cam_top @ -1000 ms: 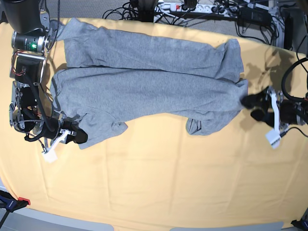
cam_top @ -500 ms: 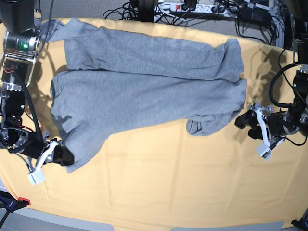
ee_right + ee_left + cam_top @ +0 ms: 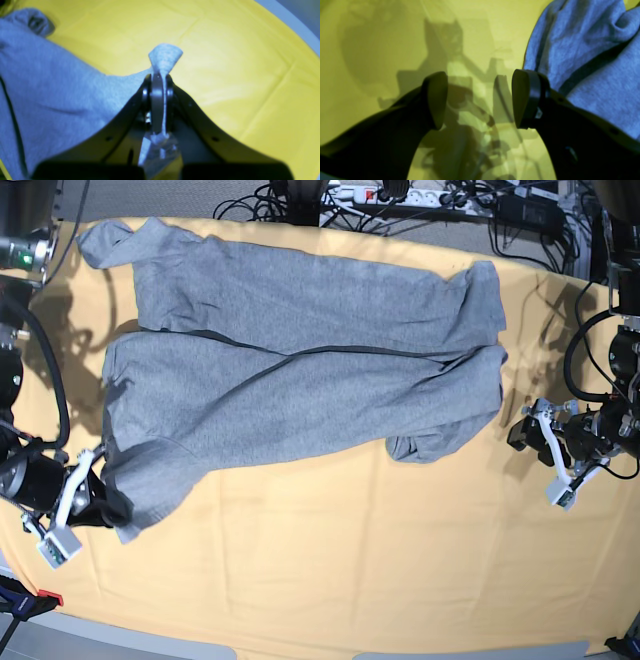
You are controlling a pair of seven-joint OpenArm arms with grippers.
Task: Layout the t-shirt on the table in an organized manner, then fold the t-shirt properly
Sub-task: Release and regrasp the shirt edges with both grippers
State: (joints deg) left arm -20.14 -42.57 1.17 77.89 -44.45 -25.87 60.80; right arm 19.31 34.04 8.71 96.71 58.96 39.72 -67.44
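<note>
The right gripper [image 3: 158,82] is pinching a corner of the grey t-shirt [image 3: 300,370] with its jaws clamped tight, while the left gripper [image 3: 478,100] is hanging wide apart and empty just beside the shirt's other end, the garment lying spread across the yellow-clothed table [image 3: 380,570].

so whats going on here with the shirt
A two-armed robot is spreading out a grey t-shirt on the yellow-covered table. The right gripper is shut on a corner of the t-shirt, at the fabric's near edge on the base view's left. The left gripper is open and empty, just off the shirt's other end, above bare table. The shirt lies stretched across the table but doubled over lengthwise and rumpled, one bunched bit hanging off its near edge, so it is not laid flat yet.
</note>
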